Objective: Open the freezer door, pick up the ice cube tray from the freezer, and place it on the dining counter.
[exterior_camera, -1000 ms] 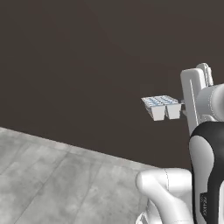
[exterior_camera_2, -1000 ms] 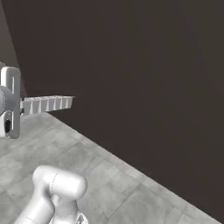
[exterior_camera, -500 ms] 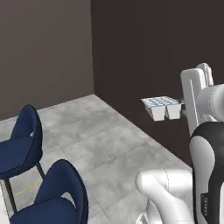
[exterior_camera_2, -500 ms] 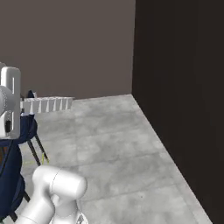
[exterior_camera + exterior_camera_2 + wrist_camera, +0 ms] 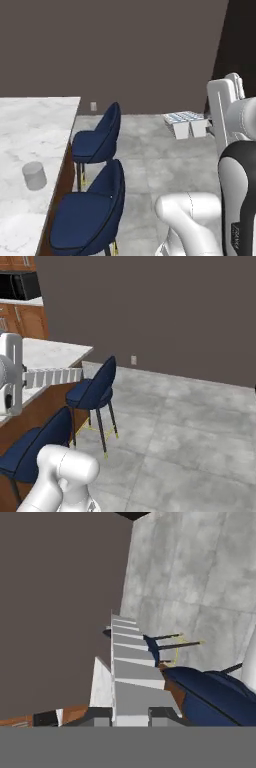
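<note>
Pale ice cube tray [image 5: 185,120] held level midair.

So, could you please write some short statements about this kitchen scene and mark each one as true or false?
1. The gripper holds the ice cube tray in the air. True.
2. The ice cube tray already lies on the dining counter. False: it is held above the grey floor, apart from the counter.
3. Two dark blue stools stand along the counter's edge. True.
4. A translucent grey cup stands on the dining counter. True.
5. The cup lies tipped over on the floor. False: it stands upright on the marble top.
6. The stools are red. False: they are dark blue.
</note>
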